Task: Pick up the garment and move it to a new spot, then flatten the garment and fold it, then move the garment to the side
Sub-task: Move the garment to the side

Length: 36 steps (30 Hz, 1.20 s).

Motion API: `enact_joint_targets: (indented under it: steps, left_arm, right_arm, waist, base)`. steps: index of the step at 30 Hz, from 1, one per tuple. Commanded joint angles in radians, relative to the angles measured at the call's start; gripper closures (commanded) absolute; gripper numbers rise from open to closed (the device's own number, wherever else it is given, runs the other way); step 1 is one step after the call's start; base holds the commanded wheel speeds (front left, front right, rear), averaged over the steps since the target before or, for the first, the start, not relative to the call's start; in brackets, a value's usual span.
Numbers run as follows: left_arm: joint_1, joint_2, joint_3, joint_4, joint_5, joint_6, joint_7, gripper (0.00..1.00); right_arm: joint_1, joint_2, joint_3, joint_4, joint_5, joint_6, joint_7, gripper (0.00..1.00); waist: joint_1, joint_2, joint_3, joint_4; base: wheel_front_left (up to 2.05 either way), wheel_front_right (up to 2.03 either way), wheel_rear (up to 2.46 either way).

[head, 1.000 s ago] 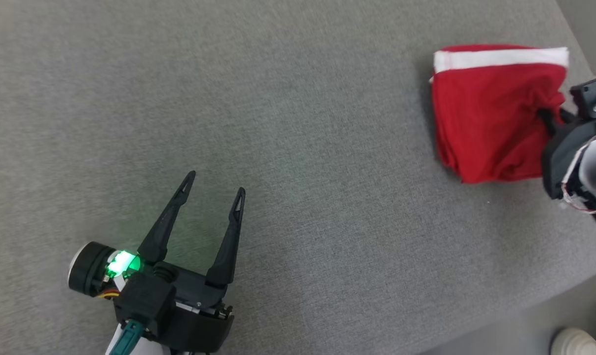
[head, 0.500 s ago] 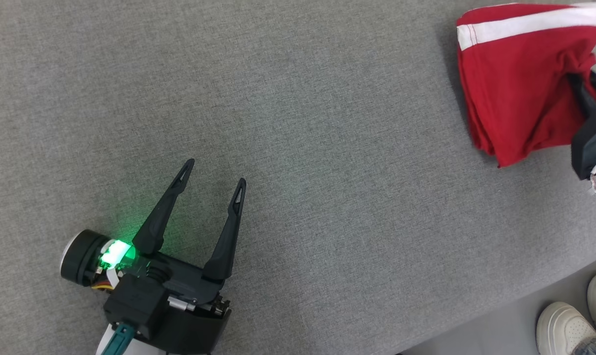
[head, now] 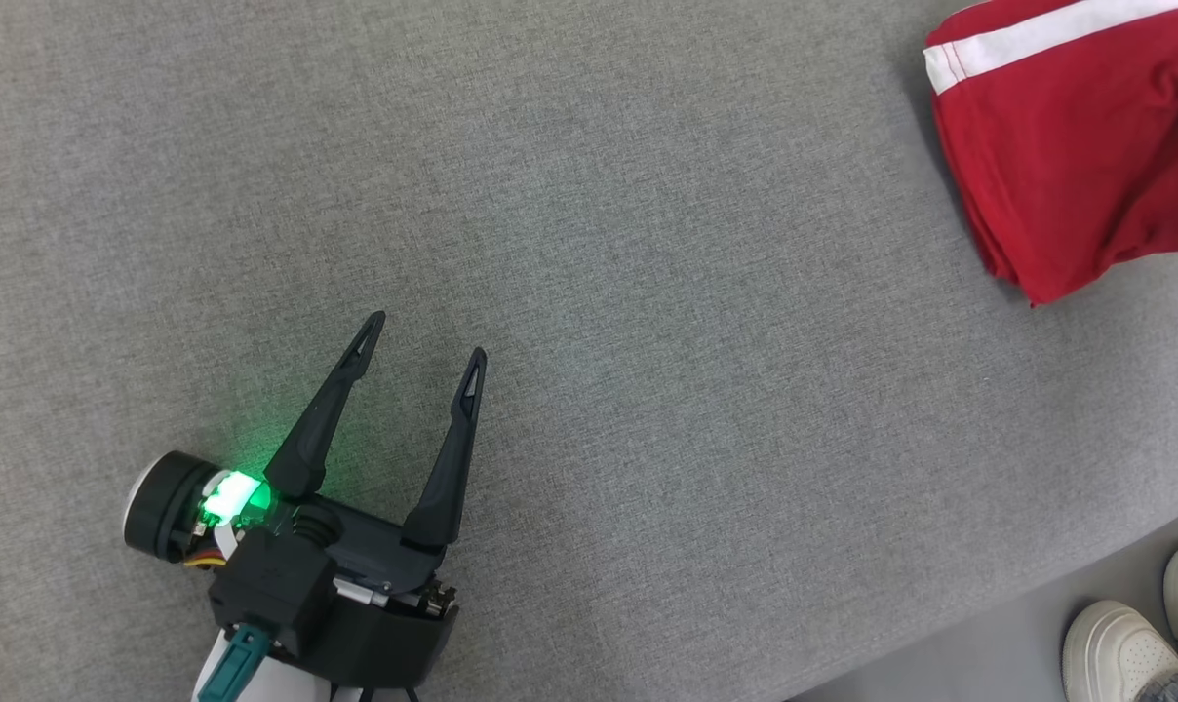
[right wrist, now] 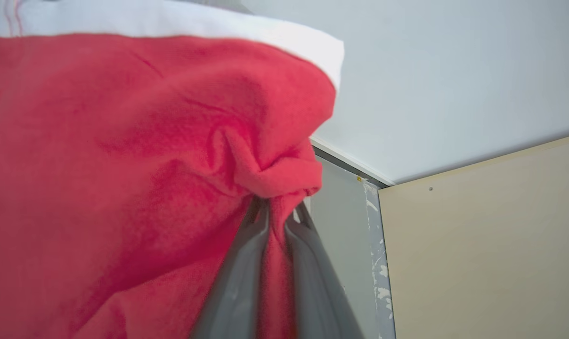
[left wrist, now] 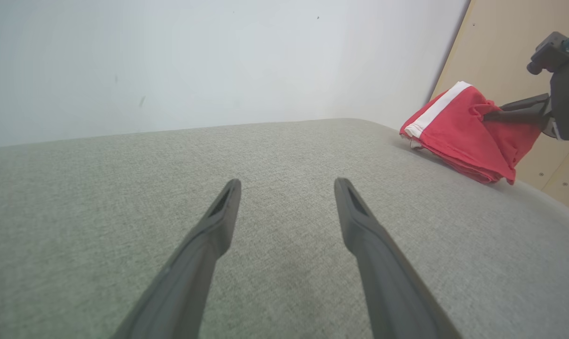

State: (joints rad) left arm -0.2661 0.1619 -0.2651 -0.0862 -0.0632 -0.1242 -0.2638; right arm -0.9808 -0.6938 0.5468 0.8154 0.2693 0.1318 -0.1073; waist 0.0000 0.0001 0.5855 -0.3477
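Worktop [head: 647,244]: grey woven fabric cover, rounded near edge.
Floor [head: 950,673]: plain grey, below worktop edge.
Shoes [head: 1120,648]: pair, white, on floor off worktop's near right corner; blue denim hem [head: 1172,681] over one.
Wall [left wrist: 195,61]: white, few small marks, behind worktop.
Panel [left wrist: 501,42]: beige board, small screw heads, beside wall.
Strip [right wrist: 343,226]: grey, chipped paint along edge, between wall and panel.

We note the garment [head: 1067,156] cut off at the head view's upper right corner; its folds bury the tips of the right claw [right wrist: 276,213].
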Motion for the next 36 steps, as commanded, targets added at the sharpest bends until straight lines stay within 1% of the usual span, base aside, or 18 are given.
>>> enact_joint_targets:
  steps: [1,2,3,4,5,6,14,21,25,29,30,31,36]
  left_arm:
    - [0.006,0.000,-0.001,0.015,-0.009,0.000,-0.001,0.00]
    - [0.005,-0.001,-0.003,0.017,-0.009,0.000,-0.001,0.00]
    - [0.005,-0.001,-0.004,0.017,-0.010,0.000,-0.001,0.00]
    - [0.005,-0.001,-0.004,0.019,-0.012,-0.001,-0.001,0.00]
    - [0.005,-0.001,-0.004,0.019,-0.012,-0.001,-0.001,0.00]
    - [0.006,-0.001,-0.004,0.021,-0.014,-0.001,-0.001,0.00]
    - [0.014,-0.019,0.000,0.028,-0.025,0.001,-0.002,0.00]
    - [0.052,-0.047,0.023,0.051,-0.042,0.009,-0.002,0.00]
    - [0.089,-0.063,0.056,0.075,-0.054,0.019,-0.002,0.00]
    - [0.144,-0.076,0.105,0.109,-0.071,0.038,-0.002,0.00]
    - [0.154,-0.080,0.119,0.109,-0.079,0.044,-0.002,0.00]
    - [0.159,-0.084,0.135,0.115,-0.085,0.049,-0.002,0.00]
    - [0.203,-0.102,0.192,0.159,-0.103,0.065,-0.002,0.00]
  right_arm:
    - [-0.009,0.009,-0.014,0.003,-0.017,-0.003,-0.013,1.00]
    - [-0.008,0.014,-0.022,0.006,-0.024,-0.003,-0.021,0.88]
    - [-0.007,0.019,-0.028,0.006,-0.030,-0.003,-0.031,0.57]
    - [-0.005,0.025,-0.035,0.007,-0.038,-0.003,-0.038,0.50]
    - [-0.005,0.025,-0.035,0.007,-0.038,-0.003,-0.038,0.50]
    - [0.000,0.029,-0.046,0.015,-0.044,-0.003,-0.038,0.00]
    - [0.047,0.061,-0.117,0.038,-0.070,-0.003,-0.070,0.00]
    - [0.138,0.102,-0.164,0.000,-0.042,-0.003,-0.100,0.00]
    - [0.225,0.137,-0.191,-0.048,0.009,-0.003,-0.117,0.00]
    - [0.320,0.170,-0.230,-0.104,0.072,-0.003,-0.132,0.00]
    - [0.344,0.170,-0.241,-0.118,0.080,-0.003,-0.131,0.00]
    - [0.366,0.169,-0.255,-0.132,0.085,-0.003,-0.132,0.00]
    - [0.503,0.210,-0.345,-0.173,0.111,-0.003,-0.141,0.00]
  waist:
    - [0.0000,-0.0001,-0.003,0.000]
    - [0.0000,-0.0001,-0.004,0.000]
    - [0.0000,-0.0001,-0.006,0.000]
    - [0.0000,-0.0001,-0.009,0.001]
    - [0.0000,-0.0001,-0.009,0.001]
    - [0.0000,-0.0001,-0.012,0.002]
    - [0.0000,-0.0001,-0.072,0.029]
    - [0.0000,-0.0001,-0.179,0.068]
    - [0.0000,-0.0001,-0.258,0.095]
    - [0.0000,-0.0001,-0.344,0.119]
    - [0.0000,-0.0001,-0.359,0.126]
    - [0.0000,-0.0001,-0.368,0.134]
    - [0.0000,-0.0001,-0.452,0.176]
  base:
    - [0.00,0.00,0.00]
    - [0.00,0.00,0.00]
    - [0.00,0.00,0.00]
    - [0.00,0.00,0.00]
    - [0.00,0.00,0.00]
    - [0.00,0.00,0.00]
    - [0.00,0.00,0.00]
    - [0.00,0.00,0.00]
    - [0.00,0.00,0.00]
    - [0.00,0.00,0.00]
    - [0.00,0.00,0.00]
    - [0.00,0.00,0.00]
    - [0.00,0.00,0.00]
